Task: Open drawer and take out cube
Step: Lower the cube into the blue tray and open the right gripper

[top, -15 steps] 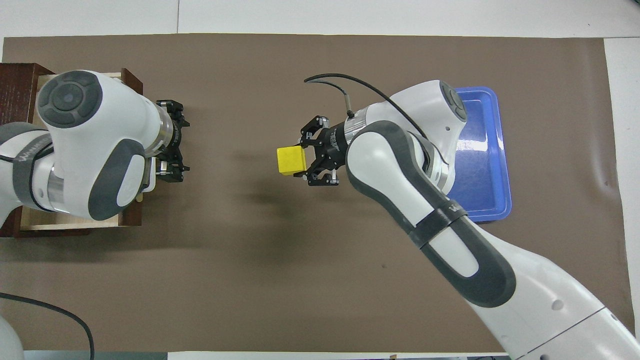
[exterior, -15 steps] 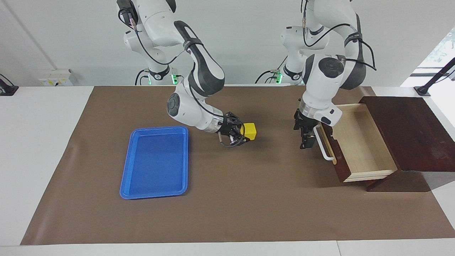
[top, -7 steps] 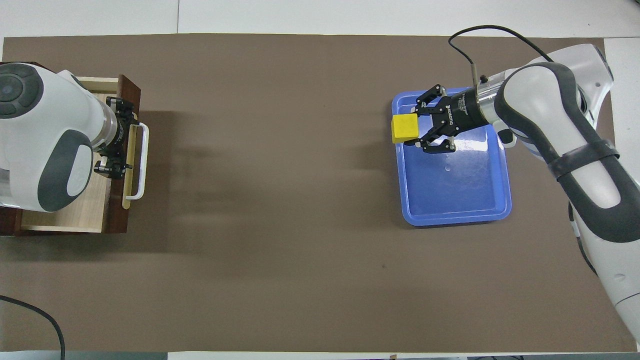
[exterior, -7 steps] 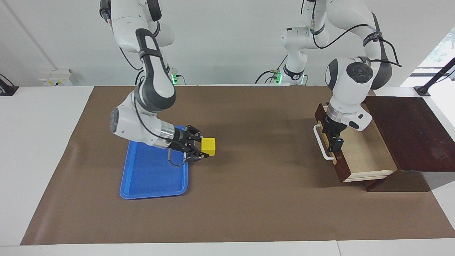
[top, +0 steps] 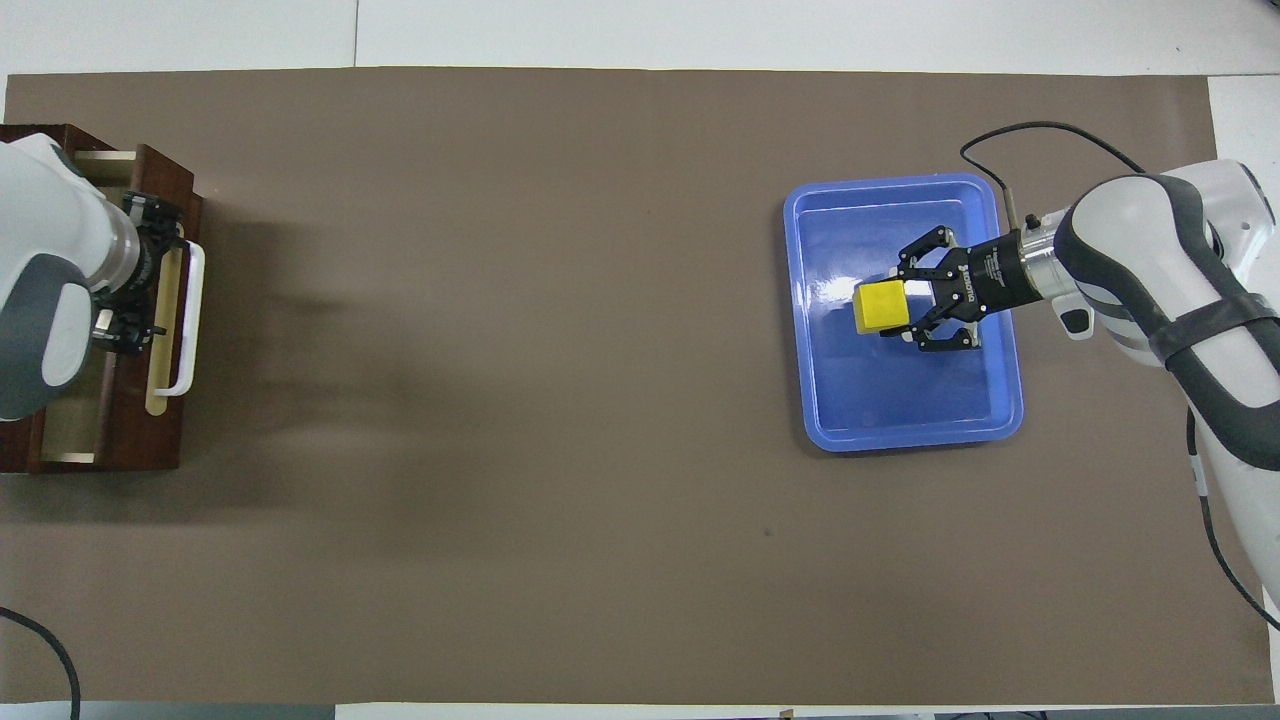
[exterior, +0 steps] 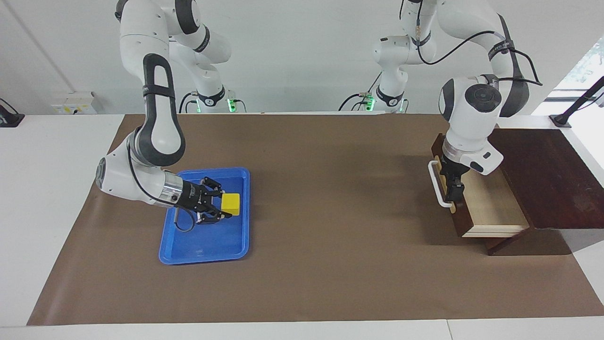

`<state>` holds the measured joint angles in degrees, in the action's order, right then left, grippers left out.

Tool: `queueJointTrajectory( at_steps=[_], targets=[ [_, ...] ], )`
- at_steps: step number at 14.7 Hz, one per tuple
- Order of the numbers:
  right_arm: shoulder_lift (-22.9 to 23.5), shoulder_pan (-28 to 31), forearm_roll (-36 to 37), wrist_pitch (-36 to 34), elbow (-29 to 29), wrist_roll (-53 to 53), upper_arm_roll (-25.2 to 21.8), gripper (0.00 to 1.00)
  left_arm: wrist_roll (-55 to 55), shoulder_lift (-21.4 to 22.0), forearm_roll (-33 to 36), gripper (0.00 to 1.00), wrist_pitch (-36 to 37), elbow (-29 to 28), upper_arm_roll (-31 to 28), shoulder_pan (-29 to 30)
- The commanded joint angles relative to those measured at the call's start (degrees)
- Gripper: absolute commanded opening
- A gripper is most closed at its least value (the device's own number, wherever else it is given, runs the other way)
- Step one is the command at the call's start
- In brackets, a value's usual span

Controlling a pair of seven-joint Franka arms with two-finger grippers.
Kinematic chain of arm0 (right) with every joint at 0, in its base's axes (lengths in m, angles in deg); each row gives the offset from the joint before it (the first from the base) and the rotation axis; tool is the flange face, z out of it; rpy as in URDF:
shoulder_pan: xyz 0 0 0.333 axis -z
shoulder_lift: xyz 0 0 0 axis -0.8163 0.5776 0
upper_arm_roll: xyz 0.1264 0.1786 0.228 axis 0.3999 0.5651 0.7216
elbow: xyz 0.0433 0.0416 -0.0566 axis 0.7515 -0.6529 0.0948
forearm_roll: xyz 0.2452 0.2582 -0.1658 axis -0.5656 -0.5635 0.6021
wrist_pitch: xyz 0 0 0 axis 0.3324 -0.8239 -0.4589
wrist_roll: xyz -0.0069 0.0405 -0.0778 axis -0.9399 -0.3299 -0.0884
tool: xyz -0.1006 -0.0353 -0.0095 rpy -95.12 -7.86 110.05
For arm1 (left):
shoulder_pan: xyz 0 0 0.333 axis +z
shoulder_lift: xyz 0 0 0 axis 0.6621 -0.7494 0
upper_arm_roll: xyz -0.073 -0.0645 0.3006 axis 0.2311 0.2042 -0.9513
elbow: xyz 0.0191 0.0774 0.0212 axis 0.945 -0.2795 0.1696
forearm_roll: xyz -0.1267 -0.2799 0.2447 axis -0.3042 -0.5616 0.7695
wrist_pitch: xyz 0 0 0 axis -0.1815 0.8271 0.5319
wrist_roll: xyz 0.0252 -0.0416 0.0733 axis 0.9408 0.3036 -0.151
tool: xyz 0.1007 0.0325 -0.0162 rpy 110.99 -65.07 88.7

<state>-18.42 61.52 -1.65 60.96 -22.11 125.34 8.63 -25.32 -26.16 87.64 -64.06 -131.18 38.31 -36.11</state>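
Observation:
The yellow cube [exterior: 231, 203] is held in my right gripper [exterior: 225, 205], low inside the blue tray [exterior: 207, 248]; I cannot tell whether it touches the tray floor. It also shows in the overhead view [top: 880, 306], with the right gripper [top: 895, 305] shut on it. The dark brown drawer [exterior: 493, 205] stands partly open from its dark wooden box [exterior: 547, 174], showing some of its pale inside. My left gripper [exterior: 449, 189] is at the drawer's front edge, just inside the white handle [exterior: 436, 186]. In the overhead view the left gripper [top: 135, 270] is beside the handle [top: 190, 320].
The blue tray [top: 905, 430] lies toward the right arm's end of the brown mat [exterior: 330, 264]. The wooden box [top: 30, 150] stands at the left arm's end. White table edge surrounds the mat.
My right arm carried the cube from over the table's middle to low in the blue tray. My left gripper moved with the drawer front toward the box; the drawer is now less open.

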Motion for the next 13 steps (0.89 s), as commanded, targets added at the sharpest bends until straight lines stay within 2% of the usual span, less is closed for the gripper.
queueJointTrajectory(
  at_steps=[1,4,5,6,7,11,13],
  targets=[
    [-3.9,0.3,0.6,3.6,-7.1,-5.3,-0.6,0.0,2.8,-0.1,1.5,1.0,-1.5,-0.4,0.4,4.0],
    [-3.9,0.4,0.6,5.0,-8.8,-8.5,-0.9,0.0,2.8,-0.1,0.9,1.0,-2.5,-0.5,0.6,5.0],
    [-3.9,0.3,0.5,5.2,-9.3,-8.5,-1.1,0.05,2.8,-0.1,0.8,1.0,-2.4,-0.5,0.7,4.4],
    [-3.9,0.2,0.5,6.0,-9.7,-8.4,-1.1,0.63,2.6,-0.2,0.4,1.0,-2.4,-0.5,0.8,3.4],
    [-3.9,0.2,0.6,6.3,-9.7,-8.6,-1.1,1.0,2.1,-0.2,-0.2,1.0,-2.0,-0.4,0.7,1.9],
    [-3.9,0.1,1.7,4.5,-8.0,-8.0,-1.2,1.0,2.8,1.5,-2.8,1.0,1.9,1.0,0.9,-1.0],
    [-3.9,-0.1,3.9,0.7,-3.9,-7.4,-1.2,1.0,10.5,2.8,-5.3,1.0,6.0,2.9,1.6,-1.2]
  ],
)
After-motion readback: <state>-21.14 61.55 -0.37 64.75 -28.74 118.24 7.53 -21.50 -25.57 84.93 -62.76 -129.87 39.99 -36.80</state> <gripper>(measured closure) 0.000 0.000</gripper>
